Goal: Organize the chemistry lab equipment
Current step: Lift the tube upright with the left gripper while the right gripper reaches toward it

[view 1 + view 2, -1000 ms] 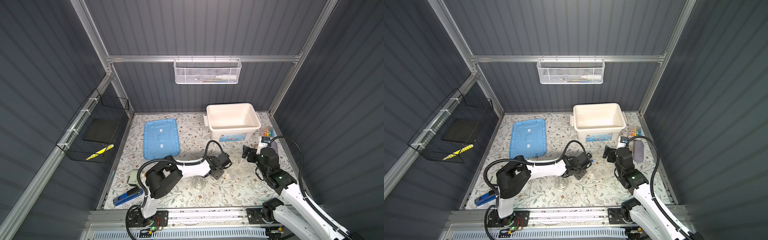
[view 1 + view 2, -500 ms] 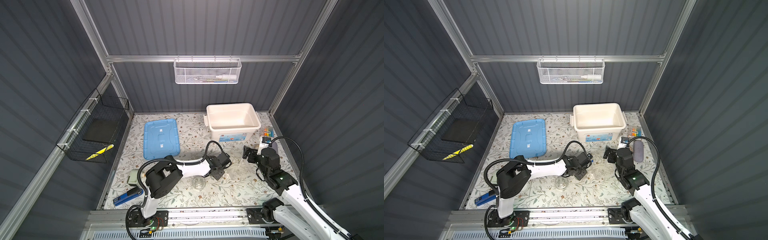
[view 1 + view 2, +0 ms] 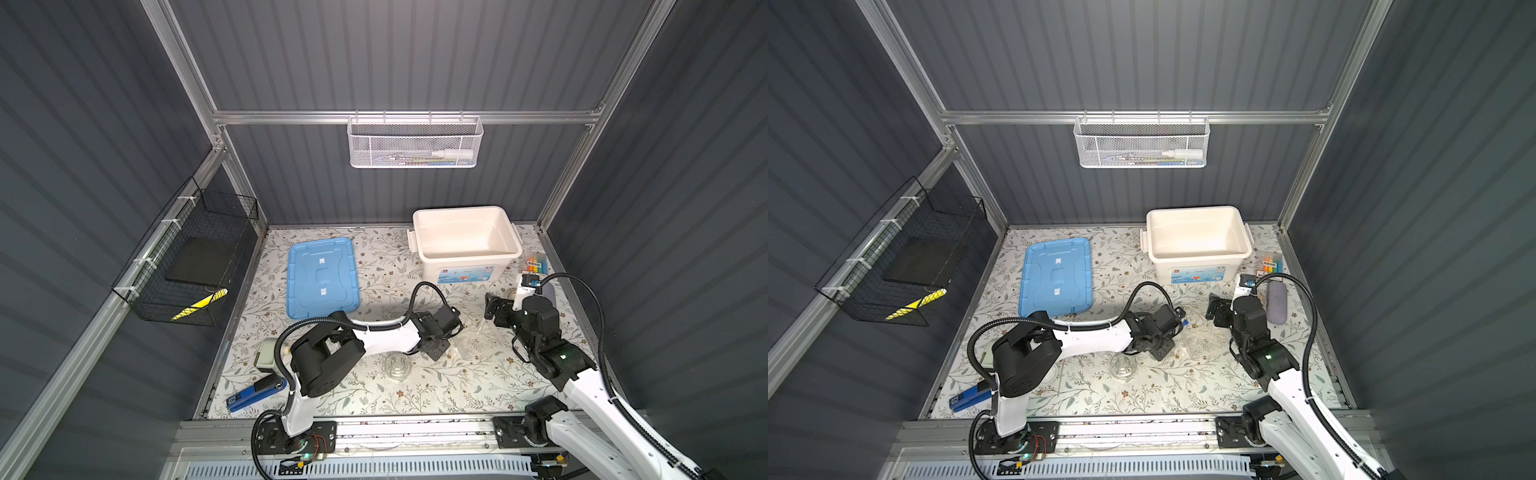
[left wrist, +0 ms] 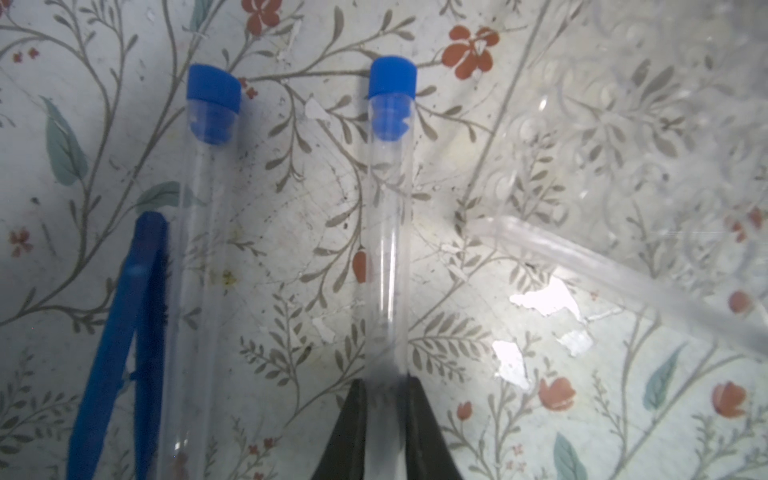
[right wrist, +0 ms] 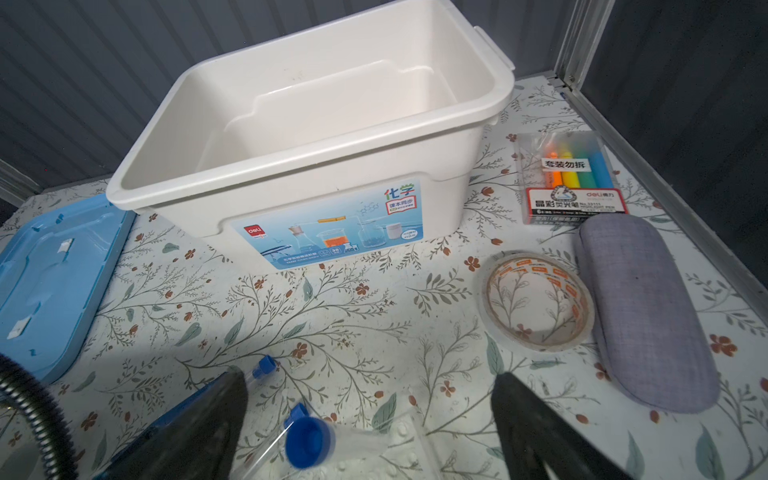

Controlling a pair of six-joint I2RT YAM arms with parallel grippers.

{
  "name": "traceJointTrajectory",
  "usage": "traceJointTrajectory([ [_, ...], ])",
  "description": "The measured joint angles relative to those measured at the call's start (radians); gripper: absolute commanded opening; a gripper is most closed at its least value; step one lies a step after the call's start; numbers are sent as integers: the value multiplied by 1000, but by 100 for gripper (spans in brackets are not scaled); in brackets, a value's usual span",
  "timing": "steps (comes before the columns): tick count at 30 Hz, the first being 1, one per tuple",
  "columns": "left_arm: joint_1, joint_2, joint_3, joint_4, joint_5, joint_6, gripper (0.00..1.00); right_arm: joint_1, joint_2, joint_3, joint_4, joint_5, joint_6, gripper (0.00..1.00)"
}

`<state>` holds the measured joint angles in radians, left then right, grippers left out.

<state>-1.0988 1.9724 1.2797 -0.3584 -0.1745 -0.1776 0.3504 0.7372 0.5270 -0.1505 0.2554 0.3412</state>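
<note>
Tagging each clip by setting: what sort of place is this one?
Probably a staged robot test booth, not a real lab: grey ribbed walls on an aluminium frame, a floral table cover, and a left arm and right arm mounted on a front rail.

The storage box [image 3: 432,266] stands at the back right of the bench [image 3: 374,399]; its lid [image 3: 322,276] lies to the left of it. Right of the box lies the highlighter pack [image 3: 536,264]. Before the pack lies the tape roll [image 5: 540,261], with the glasses case [image 5: 644,311] just beside it. Near the middle lies a test tube [image 4: 388,232], a second test tube [image 4: 203,249] alongside it, then the tweezers [image 4: 124,340]. The stapler [image 3: 255,392] lies at the front left.
</note>
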Motion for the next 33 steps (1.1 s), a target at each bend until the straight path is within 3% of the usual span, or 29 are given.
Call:
traceJointTrajectory([
  [11,0,-53,-39,-3,-35,-16,15,0,15,113,-46,-95,-10,90],
  [25,1,-251,-143,93,-141,-19,17,1,126,241,-131,-208,-14,91],
  [33,1,-343,-210,175,-185,-16,17,1,223,314,-158,-308,-3,85],
])
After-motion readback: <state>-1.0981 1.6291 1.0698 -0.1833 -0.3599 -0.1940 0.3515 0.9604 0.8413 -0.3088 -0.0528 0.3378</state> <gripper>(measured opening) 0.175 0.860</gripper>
